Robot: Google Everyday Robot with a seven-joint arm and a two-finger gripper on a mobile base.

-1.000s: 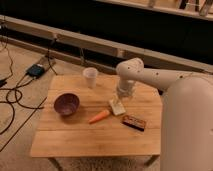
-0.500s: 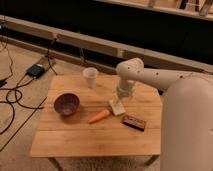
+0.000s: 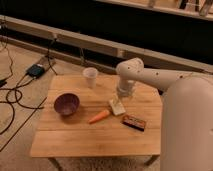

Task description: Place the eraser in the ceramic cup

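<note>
The off-white eraser point(image 3: 117, 107) lies flat on the wooden table point(image 3: 95, 132), just right of the orange carrot's point(image 3: 99, 116) thick end. The white ceramic cup point(image 3: 90, 77) stands upright near the table's far edge, left of the arm. My gripper point(image 3: 120, 99) hangs from the white arm, pointing down right above the eraser, several centimetres over it.
A dark purple bowl point(image 3: 66, 103) sits at the table's left. A dark brown-and-orange box point(image 3: 134, 122) lies right of the eraser. My large white arm body point(image 3: 185, 125) fills the right side. Cables and a small box point(image 3: 36, 70) lie on the floor at left.
</note>
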